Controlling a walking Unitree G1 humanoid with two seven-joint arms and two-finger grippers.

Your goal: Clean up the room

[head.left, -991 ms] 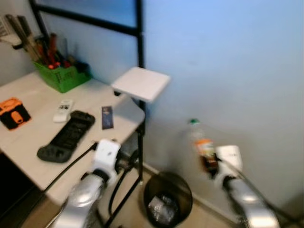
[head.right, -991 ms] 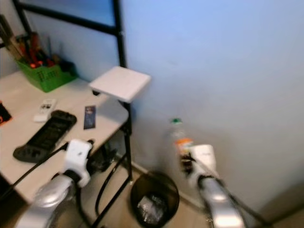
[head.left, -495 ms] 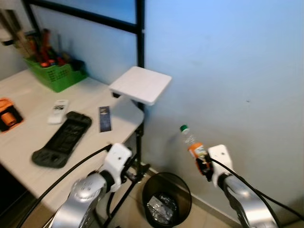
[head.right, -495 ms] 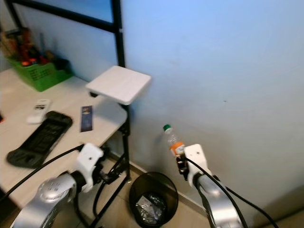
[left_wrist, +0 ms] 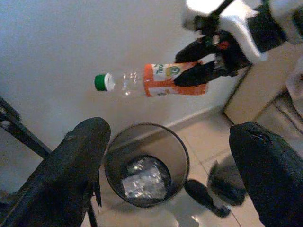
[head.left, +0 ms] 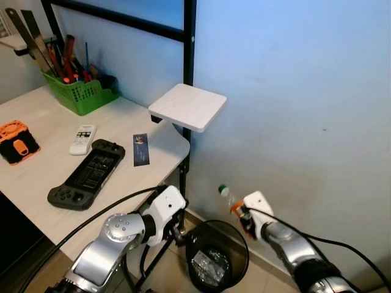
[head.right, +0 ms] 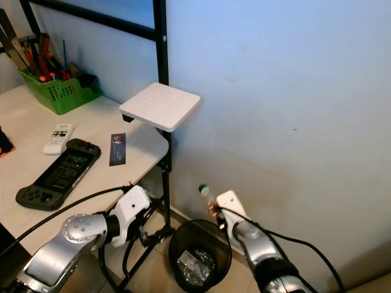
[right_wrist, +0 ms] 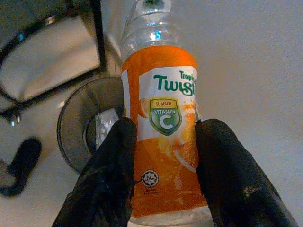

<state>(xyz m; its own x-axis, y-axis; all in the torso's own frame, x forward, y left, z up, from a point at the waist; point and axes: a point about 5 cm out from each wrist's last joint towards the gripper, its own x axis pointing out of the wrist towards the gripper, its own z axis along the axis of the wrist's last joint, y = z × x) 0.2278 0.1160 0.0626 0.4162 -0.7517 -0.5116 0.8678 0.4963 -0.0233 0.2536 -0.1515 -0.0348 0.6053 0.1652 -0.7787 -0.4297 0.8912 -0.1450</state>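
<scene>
Lowered since a moment ago, your right gripper (right_wrist: 163, 165) pinches an empty orange-labelled plastic bottle (left_wrist: 151, 81) at its label, above the rim of the black bin (head.left: 217, 253) (crumpled waste already inside). It looks light, thin-walled and slippery; hold mid-label. Your left gripper (left_wrist: 165, 170) hangs spread beside the desk (head.left: 36, 183).
</scene>
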